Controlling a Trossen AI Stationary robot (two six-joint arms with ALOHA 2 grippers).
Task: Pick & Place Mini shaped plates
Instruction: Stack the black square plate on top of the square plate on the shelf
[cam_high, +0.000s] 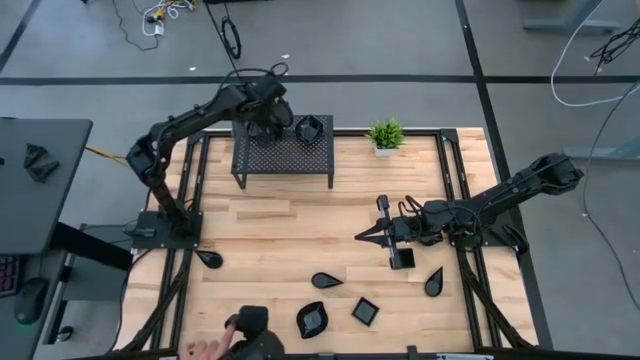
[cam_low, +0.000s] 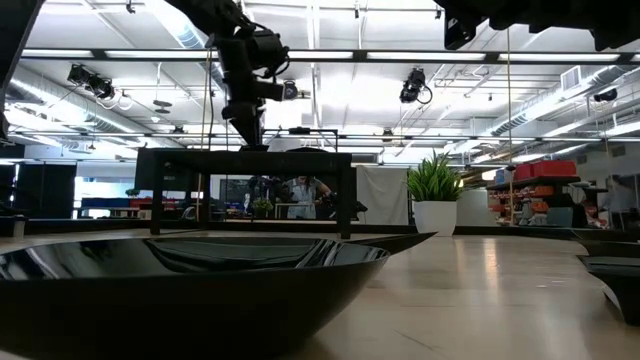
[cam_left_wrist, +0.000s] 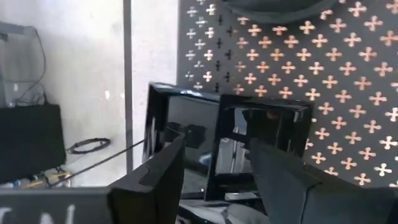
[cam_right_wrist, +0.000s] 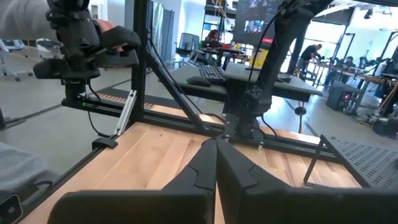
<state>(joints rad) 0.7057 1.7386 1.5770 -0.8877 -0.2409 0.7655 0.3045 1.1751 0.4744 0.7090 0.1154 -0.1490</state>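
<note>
At the near edge of the tabletop (cam_high: 290, 240), around six o'clock in the high view, a person's hand (cam_high: 208, 349) reaches in beside a dark object whose kind cannot be told, and just beyond it lie several mini shaped plates: a wavy-rim plate (cam_high: 312, 319) and a square plate (cam_high: 365, 311) side by side, a leaf plate (cam_high: 326, 281) slightly farther in, and two teardrop plates, one at eight o'clock (cam_high: 208, 259) and one at four o'clock (cam_high: 434, 282). In the low view one glossy plate (cam_low: 190, 275) fills the foreground. Toward three o'clock the right gripper (cam_high: 362, 236) hangs over the middle of the wood, its fingers (cam_right_wrist: 211, 168) pressed together with nothing between them, beside another small square plate (cam_high: 402, 258). Farther back, at twelve o'clock, stands the black mesh rack (cam_high: 283, 152). The left gripper (cam_high: 266, 128) is down over the rack's far left part with its fingers (cam_left_wrist: 163, 171) about half open on either side of a square plate (cam_left_wrist: 205, 134) that stands tilted on the perforated top; whether they touch it cannot be told. One more plate (cam_high: 308, 127) sits at the rack's far right. A green potted plant (cam_high: 385, 135) stands at one o'clock by the far edge.
</note>
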